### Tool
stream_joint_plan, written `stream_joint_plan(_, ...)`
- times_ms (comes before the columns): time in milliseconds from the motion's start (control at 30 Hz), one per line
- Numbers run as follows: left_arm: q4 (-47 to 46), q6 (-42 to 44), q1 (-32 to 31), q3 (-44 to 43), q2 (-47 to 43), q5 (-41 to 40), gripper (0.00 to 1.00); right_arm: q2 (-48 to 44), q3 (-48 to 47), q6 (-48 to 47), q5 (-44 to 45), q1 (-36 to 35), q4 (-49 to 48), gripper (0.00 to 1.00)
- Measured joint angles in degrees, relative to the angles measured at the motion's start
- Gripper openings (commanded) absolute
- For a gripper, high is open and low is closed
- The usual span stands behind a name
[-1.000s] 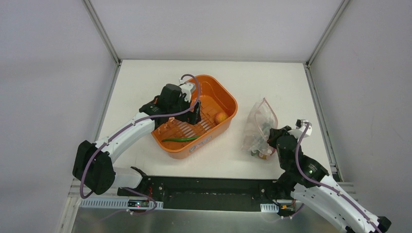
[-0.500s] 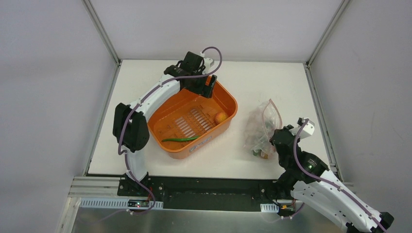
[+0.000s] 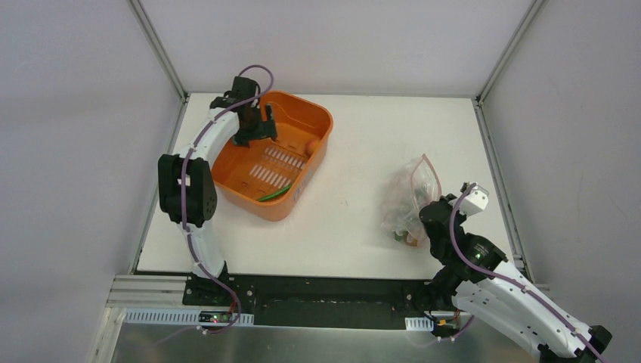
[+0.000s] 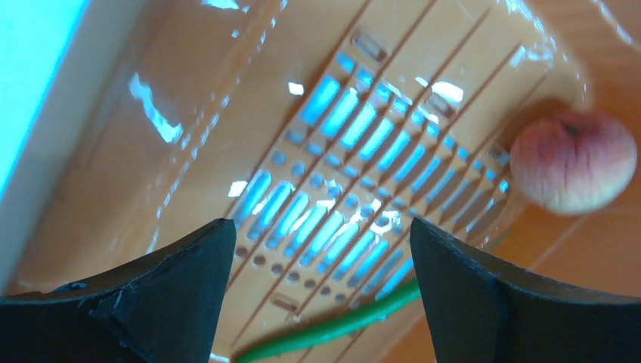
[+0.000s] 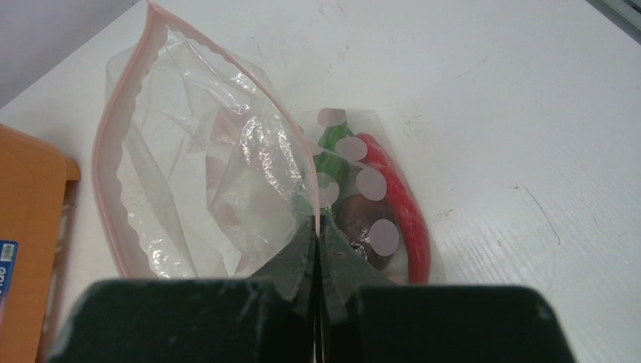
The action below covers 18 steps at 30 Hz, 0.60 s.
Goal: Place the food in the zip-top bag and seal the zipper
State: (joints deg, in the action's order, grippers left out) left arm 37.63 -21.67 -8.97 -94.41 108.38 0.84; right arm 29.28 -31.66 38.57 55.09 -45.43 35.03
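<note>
The zip-top bag (image 3: 410,195) lies at the right, its mouth gaping open, its pink zipper (image 5: 121,136) curved around the opening. Inside it lie a red chili (image 5: 402,204), a green chili (image 5: 330,147) and a dark-red round piece (image 5: 361,219). My right gripper (image 5: 317,227) is shut on the bag's zipper edge (image 3: 425,218). My left gripper (image 3: 257,127) is open over the far left part of the orange tub (image 3: 321,125). A green chili (image 3: 274,194) and a round orange piece (image 3: 311,144) lie in the tub, both also in the left wrist view (image 4: 340,325) (image 4: 572,162).
The orange tub's slotted floor (image 4: 363,174) fills the left wrist view. White walls with metal frame posts (image 3: 159,49) ring the table. The tub's corner (image 5: 30,227) shows left of the bag in the right wrist view.
My left arm swung from the tub's middle to its far rim, then left. The tub slid and turned toward the back left. My right gripper kept hold of the bag.
</note>
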Motion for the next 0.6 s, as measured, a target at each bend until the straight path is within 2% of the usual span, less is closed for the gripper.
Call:
stream_joint_plan(100, 0.50, -2.73, 0.17, 1.51, -2.86, 0.70, 0.83, 0.00, 0.00, 0.00, 0.17, 0.20, 0.00, 0.00)
stream_joint_plan(367, 1.92, -3.82, -10.67, 2.56, -7.72, 8.20, 0.80, 1.73, -0.02, -0.04, 0.17, 0.39, -0.02, 0.00)
stream_joint_plan(600, 3.43, -5.88, -10.29, 1.66, -7.61, 12.68, 0.75, 2.25, -0.07, -0.24, 0.17, 0.68, -0.04, 0.00)
